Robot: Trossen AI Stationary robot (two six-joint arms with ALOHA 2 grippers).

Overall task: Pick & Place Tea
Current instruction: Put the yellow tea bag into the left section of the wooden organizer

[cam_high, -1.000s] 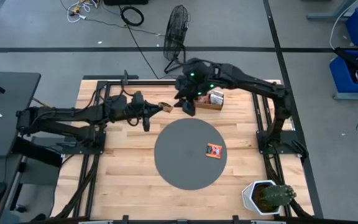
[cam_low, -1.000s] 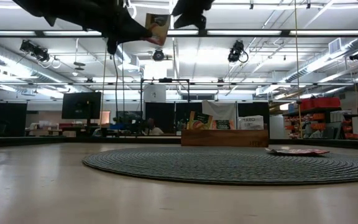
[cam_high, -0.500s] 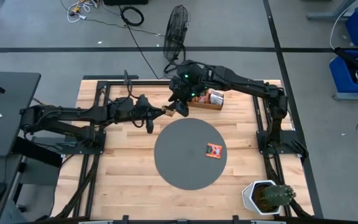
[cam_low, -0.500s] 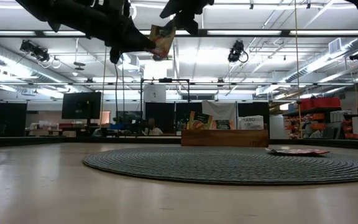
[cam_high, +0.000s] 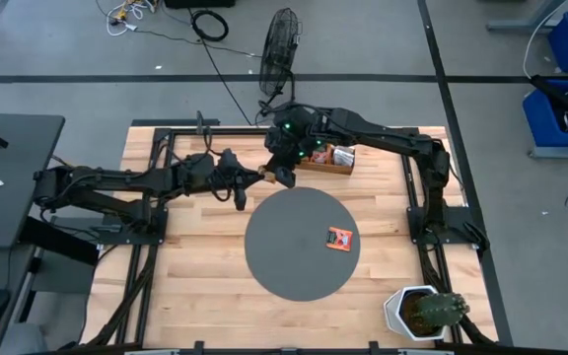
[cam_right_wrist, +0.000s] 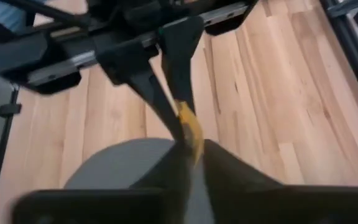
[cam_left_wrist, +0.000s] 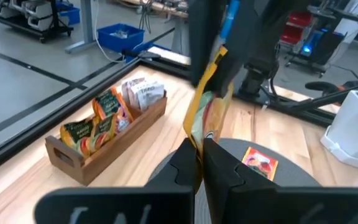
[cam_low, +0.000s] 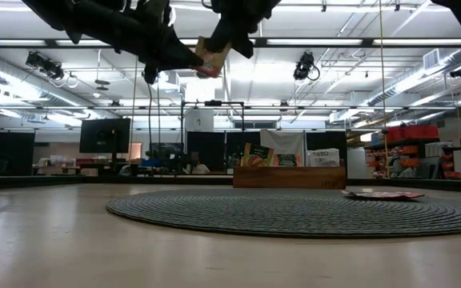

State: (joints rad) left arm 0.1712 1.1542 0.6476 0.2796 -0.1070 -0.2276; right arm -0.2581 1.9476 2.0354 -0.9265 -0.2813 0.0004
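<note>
A: Since the frame a second ago the right gripper has sunk a little and closed, from a place already beside the left gripper, and the two now meet in the air over the bare wood just beyond the far-left edge of the round grey mat.

B: State of the left tool?

A: Fingers together, clamped on the lower edge of a tea sachet. The left wrist view shows the sachet standing upright out of them, the other arm's dark fingers closing on its upper edge.

B: And the right?

A: In the right wrist view its fingers pinch the same yellow-orange sachet. So both tools grip one sachet, edge-on, well above the table.

B: Why hold it like that?

A: My reading: a hand-over. The upright pose leaves a free edge for the second gripper to take.

B: Other tea?

A: One red sachet lies flat on the mat, right of centre. Several more stand upright in the tray's compartments at the far edge of the table.

B: Next step?

A: Probably the left jaws release. Risk: a tug or tear if both keep hold while either arm moves.
</note>
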